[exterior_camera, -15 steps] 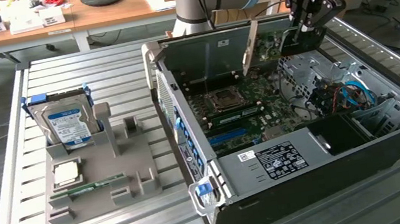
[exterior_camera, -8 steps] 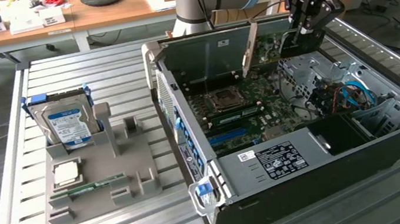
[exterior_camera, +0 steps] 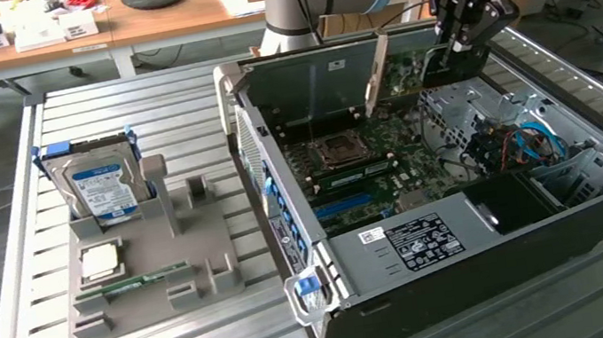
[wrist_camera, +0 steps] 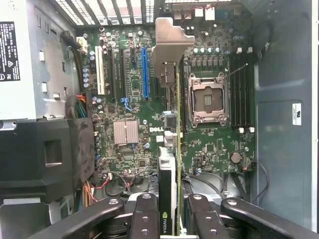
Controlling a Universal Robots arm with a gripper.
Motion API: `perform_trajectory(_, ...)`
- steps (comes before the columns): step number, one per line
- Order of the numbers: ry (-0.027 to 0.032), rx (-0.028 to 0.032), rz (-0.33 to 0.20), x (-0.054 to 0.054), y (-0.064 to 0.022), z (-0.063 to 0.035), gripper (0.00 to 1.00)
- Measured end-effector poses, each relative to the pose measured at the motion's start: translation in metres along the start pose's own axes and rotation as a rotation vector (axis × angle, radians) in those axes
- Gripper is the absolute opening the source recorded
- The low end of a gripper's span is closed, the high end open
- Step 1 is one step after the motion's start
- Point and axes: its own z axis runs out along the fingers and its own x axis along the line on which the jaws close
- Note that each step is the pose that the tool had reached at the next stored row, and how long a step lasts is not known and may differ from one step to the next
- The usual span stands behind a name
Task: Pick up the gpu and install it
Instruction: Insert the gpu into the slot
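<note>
The gpu hangs upright inside the open computer case, above the motherboard near the case's far wall. My gripper is shut on its top edge. The card's silver bracket points toward the exterior view's left. In the wrist view the gpu appears edge-on between my fingers, with its bracket at the far end. It hovers between the blue slot and the CPU socket. Whether it touches a slot I cannot tell.
A grey holder on the slatted table, at the exterior view's left, carries a hard drive, a CPU and a RAM stick. Inside the case sit the power supply and bundled cables.
</note>
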Motion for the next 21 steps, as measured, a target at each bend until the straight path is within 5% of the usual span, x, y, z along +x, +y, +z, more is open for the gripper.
perform_trajectory(10,0.0002,0.0000,0.000,0.000,0.0006,0.0043,0.27)
perform_trajectory(21,0.0001,0.0017,0.000,0.002,0.0143,0.0090,0.27)
